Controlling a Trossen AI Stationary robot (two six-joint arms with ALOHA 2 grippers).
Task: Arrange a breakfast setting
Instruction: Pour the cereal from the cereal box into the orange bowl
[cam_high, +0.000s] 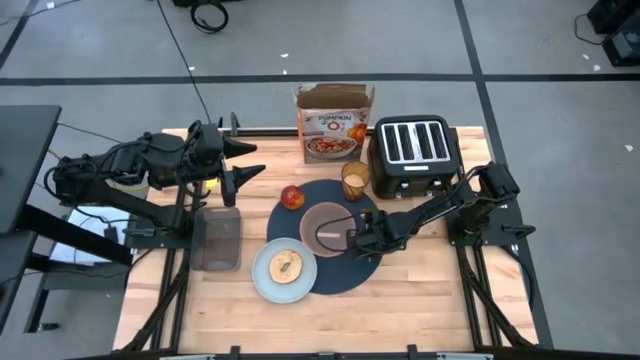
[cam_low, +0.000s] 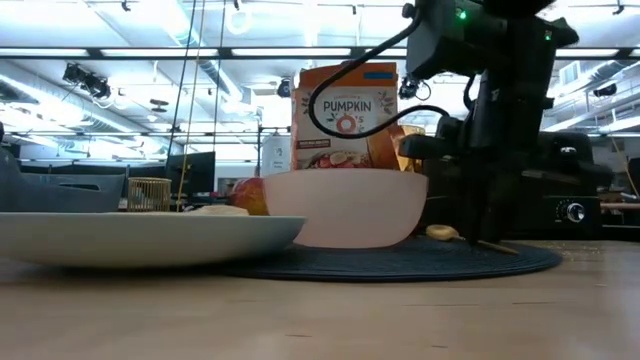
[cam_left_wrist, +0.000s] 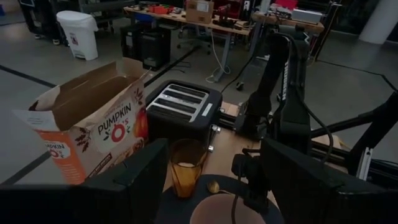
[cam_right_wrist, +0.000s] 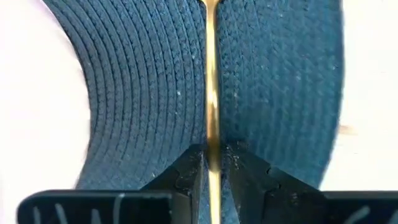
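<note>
The left tool hangs wide at the bench's far left. The gold spoon lies on the placemat right of the bowl; the right tool is opening at its handle. Thin, stiff, probably slippery: grip mid-handle.

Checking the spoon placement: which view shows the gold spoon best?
The right wrist view: the gold spoon lies on the placemat between the right gripper fingers. Low and left wrist views show only part of it; the high view hides it.
</note>
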